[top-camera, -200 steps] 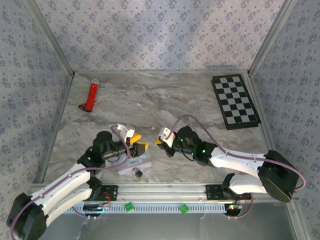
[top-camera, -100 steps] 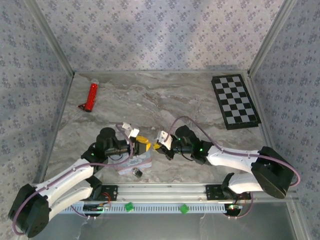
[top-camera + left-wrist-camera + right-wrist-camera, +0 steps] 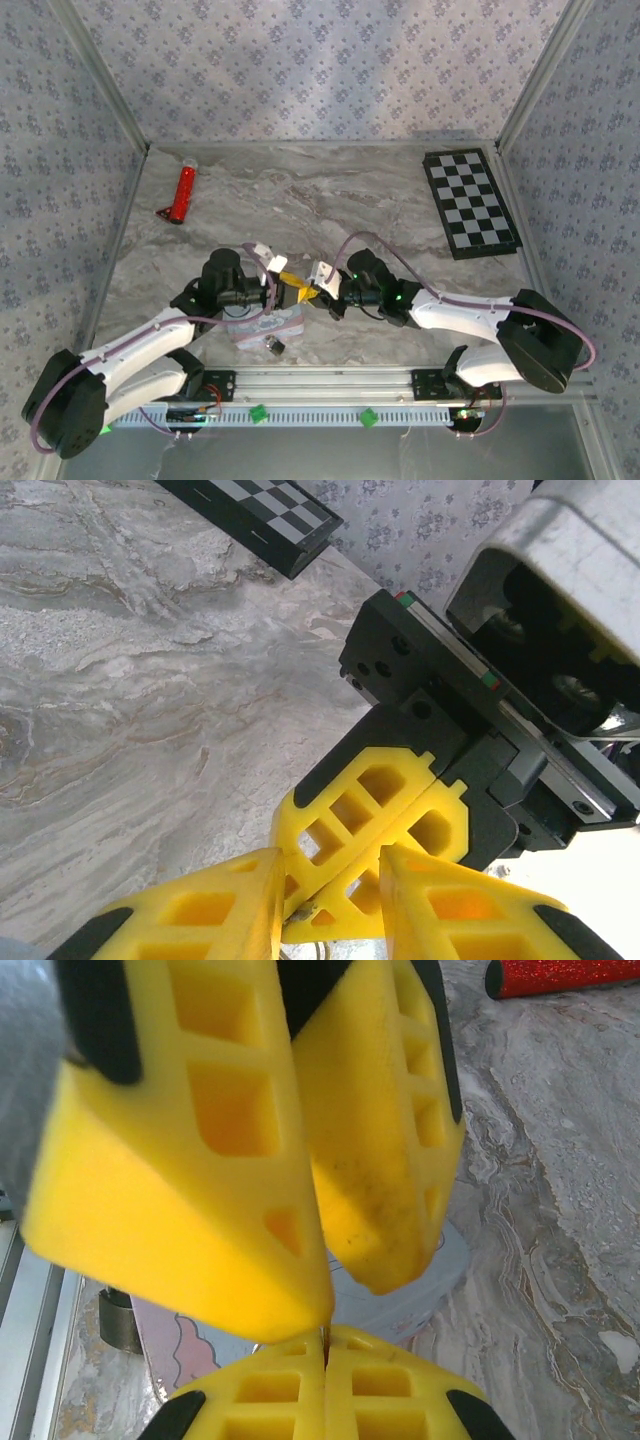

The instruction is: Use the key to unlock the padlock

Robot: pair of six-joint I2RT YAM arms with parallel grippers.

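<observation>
Two grippers now tip to tip: left gripper (image 3: 289, 280) narrowed around right gripper (image 3: 313, 292) tips, clamped or not cannot tell; right jaws together on sliver, likely key (image 3: 325, 1343). Padlock (image 3: 273, 346) lies below left jaws, untouched; handover probable.

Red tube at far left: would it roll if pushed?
The red tube lies on its side and looks round, so it would probably roll sideways on the smooth table. Straight and slim, it is likely stiff and light.
</observation>
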